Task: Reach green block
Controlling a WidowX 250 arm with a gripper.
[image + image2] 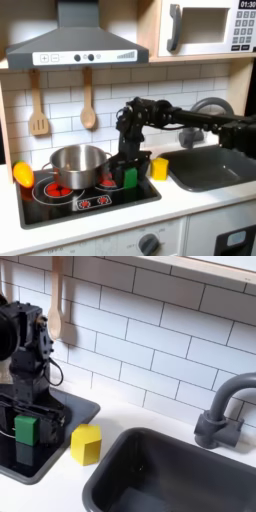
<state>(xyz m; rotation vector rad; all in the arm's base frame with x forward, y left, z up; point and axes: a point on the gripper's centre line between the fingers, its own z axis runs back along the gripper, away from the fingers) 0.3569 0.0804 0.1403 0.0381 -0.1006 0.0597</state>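
In the first exterior view, your gripper [129, 166] hangs over the stovetop's [60, 205] right side, right above the green block [130, 178] — the steel pot [78, 164] sits to its left and the yellow block [160, 167] to its right. In the second exterior view, the gripper [27, 414] straddles the green block [27, 429], its fingers [6, 418] spread to either side — whether they touch it you cannot tell — with the yellow block [86, 443] near the sink [150, 471].

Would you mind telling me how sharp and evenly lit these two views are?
The first exterior view is soft and low in detail, with glare on the steel pot; the second exterior view is evenly lit, the green block and yellow block fairly crisp, the dark gripper nearly featureless.
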